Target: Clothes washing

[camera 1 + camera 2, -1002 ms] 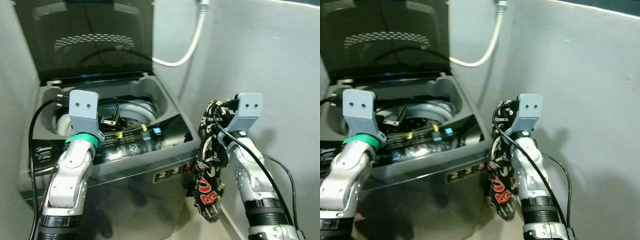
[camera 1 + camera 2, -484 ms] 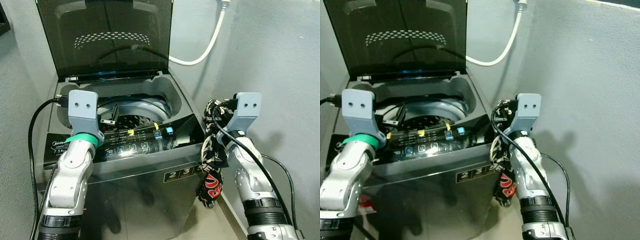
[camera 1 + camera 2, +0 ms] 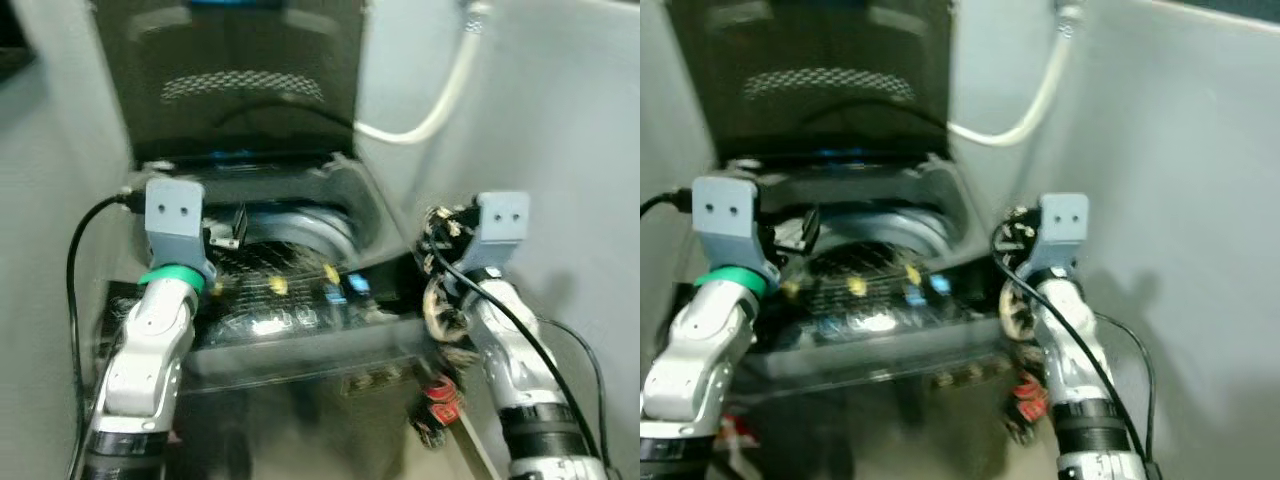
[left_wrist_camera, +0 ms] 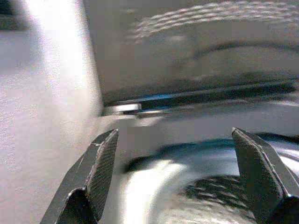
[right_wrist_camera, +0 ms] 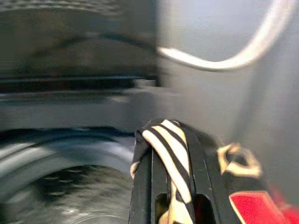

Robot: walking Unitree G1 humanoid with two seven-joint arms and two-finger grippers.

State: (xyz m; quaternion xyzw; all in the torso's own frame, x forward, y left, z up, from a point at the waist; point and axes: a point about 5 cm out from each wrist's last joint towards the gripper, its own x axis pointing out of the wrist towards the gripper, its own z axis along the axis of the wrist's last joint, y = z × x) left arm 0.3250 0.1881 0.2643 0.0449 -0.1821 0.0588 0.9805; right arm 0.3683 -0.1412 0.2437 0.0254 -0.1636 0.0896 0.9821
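washer lid up, grey walls | left claw spread | right claw pinching patterned garment

The garment is black with cream stripes and a red patch (washer grey, lid smoky dark).

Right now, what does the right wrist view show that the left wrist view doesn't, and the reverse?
Right wrist view alone: the right gripper shut on a black garment with cream stripes and a red patch, plus the white hose curving across the grey wall.

Left wrist view alone: the left gripper with its fingers spread wide and nothing between them.

Both: the washing machine's raised dark lid and the drum opening below, blurred in each.
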